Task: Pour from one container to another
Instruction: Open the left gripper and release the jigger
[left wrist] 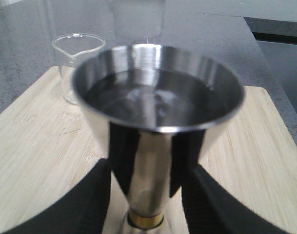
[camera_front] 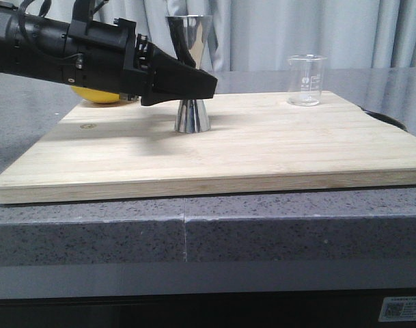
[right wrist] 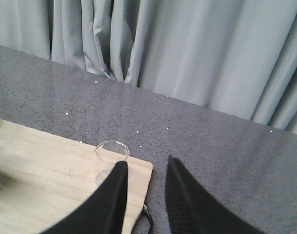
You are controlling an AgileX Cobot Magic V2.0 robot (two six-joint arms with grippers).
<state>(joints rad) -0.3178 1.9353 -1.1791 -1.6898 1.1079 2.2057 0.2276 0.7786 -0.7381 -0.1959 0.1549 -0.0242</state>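
Jigger (camera_front: 190, 75) upright mid-board (camera_front: 262, 147), landmark. Left pincer (camera_front: 209, 85) open, fingers flanking jigger waist, contact unclear. Beaker (camera_front: 307, 80) far right of jigger, unobstructed. Yellow object (camera_front: 98, 94) left behind arm. Right pincer (right wrist: 146, 192) open, empty, higher than beaker, off to its side. Worktop (camera_front: 296, 225) grey.

Light is even and soft, daylight-cool, falling from above and behind me. My left gripper (camera_front: 206, 85) casts a faint, diffuse shadow onto the cutting board (camera_front: 262, 147) toward 7 o'clock in the front view. The jigger (left wrist: 155, 122) fills my left wrist view, slightly blurred, with a bright reflection on its rim at 12 o'clock. The beaker (left wrist: 75, 61) behind it is soft and washed out. My right wrist view is sharp on the curtain (right wrist: 197, 53), blurred on my fingers (right wrist: 107, 204).
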